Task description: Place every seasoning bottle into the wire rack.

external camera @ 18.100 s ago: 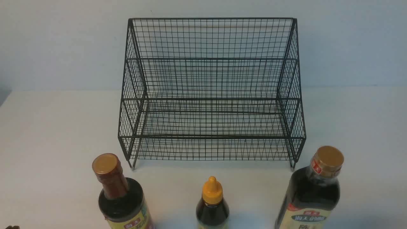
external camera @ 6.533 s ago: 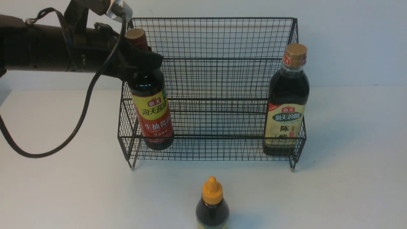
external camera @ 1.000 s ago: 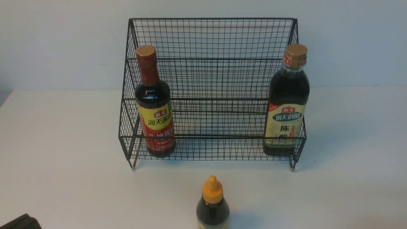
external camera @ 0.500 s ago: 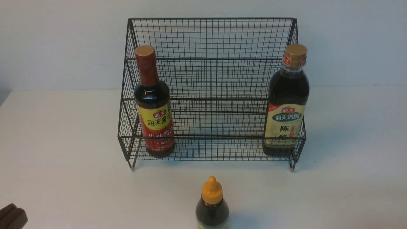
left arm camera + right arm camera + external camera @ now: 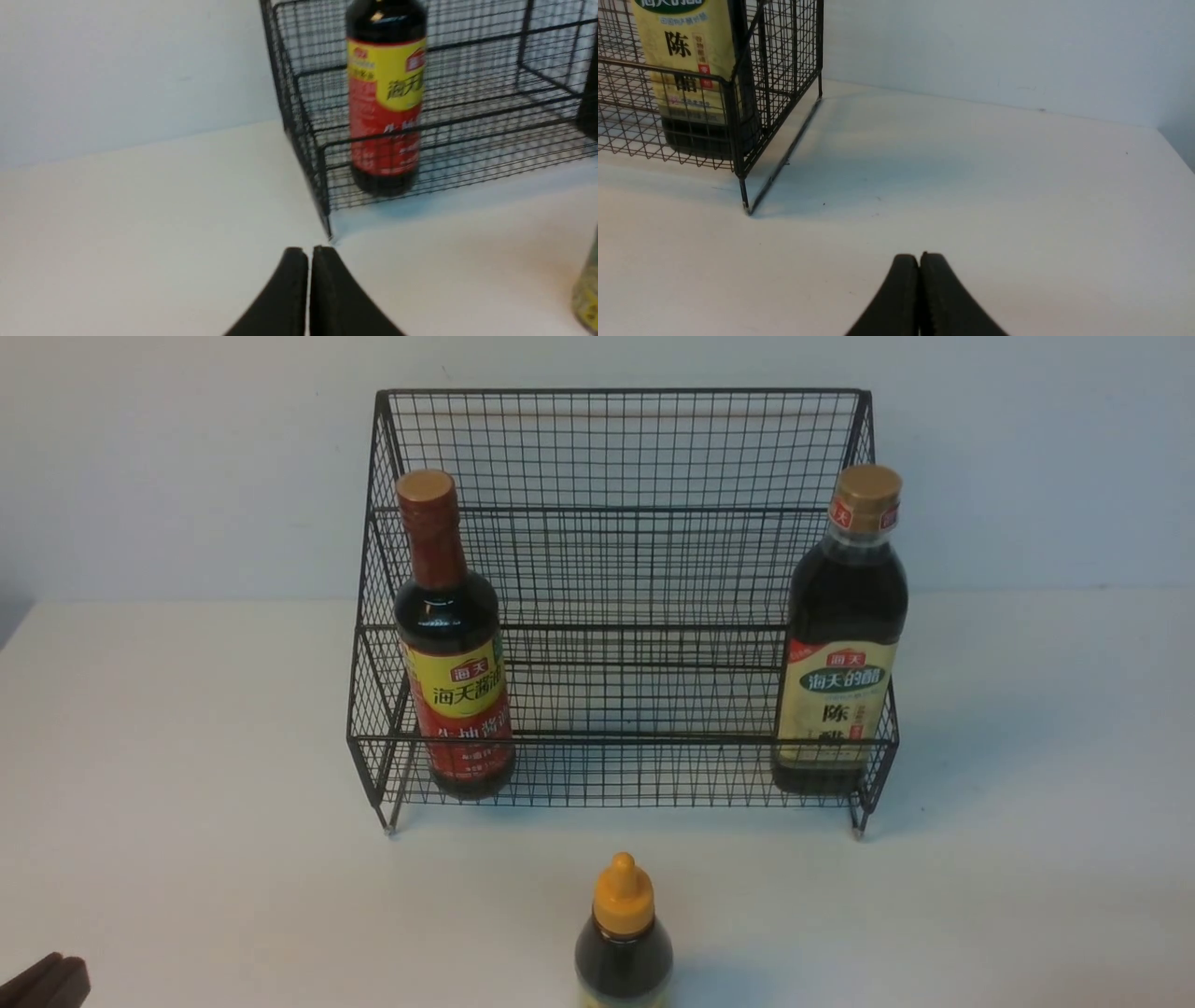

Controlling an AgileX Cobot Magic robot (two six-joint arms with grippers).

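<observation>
The black wire rack [image 5: 621,569] stands at the back of the white table. The red-necked, yellow-red-labelled bottle [image 5: 453,644] stands upright in its lower tier at the left; it also shows in the left wrist view [image 5: 385,98]. The cream-green-labelled bottle [image 5: 840,644] stands upright in the lower tier at the right; it also shows in the right wrist view [image 5: 691,70]. The small yellow-nozzle bottle [image 5: 623,938] stands on the table in front of the rack. My left gripper [image 5: 308,252] is shut and empty, low at the front left [image 5: 42,985]. My right gripper [image 5: 919,256] is shut and empty, out of the front view.
A white wall runs behind the rack. The rack's front feet [image 5: 390,828] rest on the table. An edge of the small bottle shows at the side of the left wrist view [image 5: 586,298].
The left gripper has drawn back toward the lower left corner of the front view. The two large bottles have moved from the table into the rack; the small bottle and the rack have not moved.
</observation>
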